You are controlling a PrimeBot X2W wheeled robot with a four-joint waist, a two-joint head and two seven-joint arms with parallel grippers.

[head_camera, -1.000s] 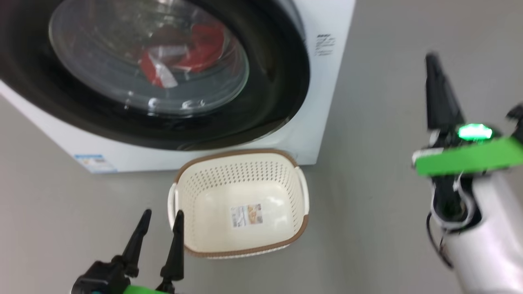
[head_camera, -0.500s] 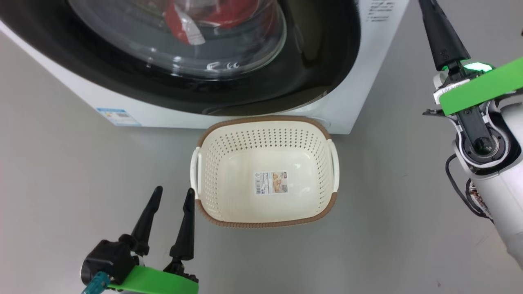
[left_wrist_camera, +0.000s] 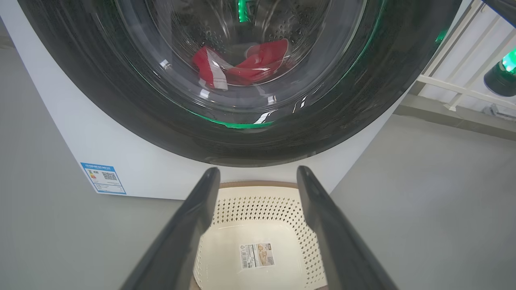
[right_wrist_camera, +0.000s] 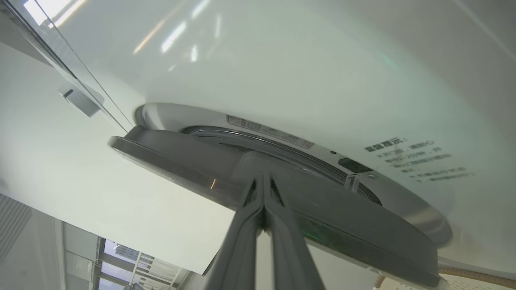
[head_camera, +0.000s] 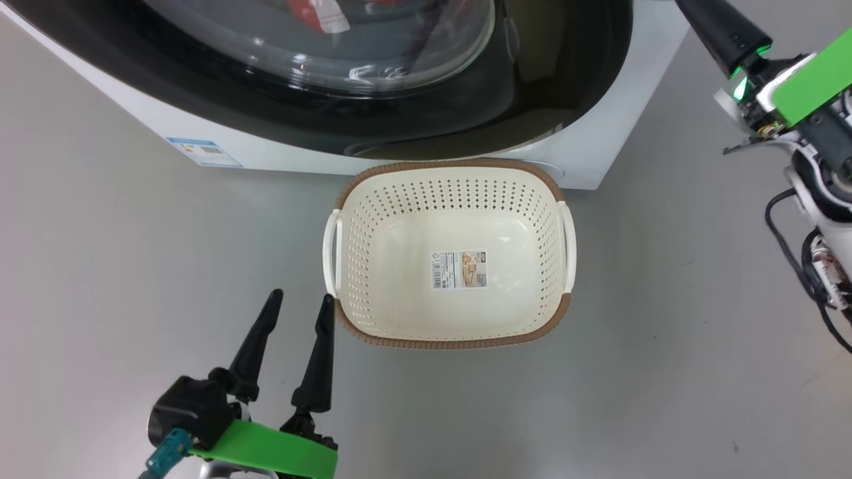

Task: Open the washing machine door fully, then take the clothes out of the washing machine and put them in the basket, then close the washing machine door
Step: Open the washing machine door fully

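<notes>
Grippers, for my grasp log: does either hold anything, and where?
Nothing held. Left gripper open beside the basket; right gripper shut, tips at the door rim.

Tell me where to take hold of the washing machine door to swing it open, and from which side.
Take the washing machine door by its black rim, at the edge by the right gripper, coming from the robot's right. In the right wrist view that edge seems to stand off the white front, leaving a gap to hook behind. The bulging glass offers no hold.
</notes>
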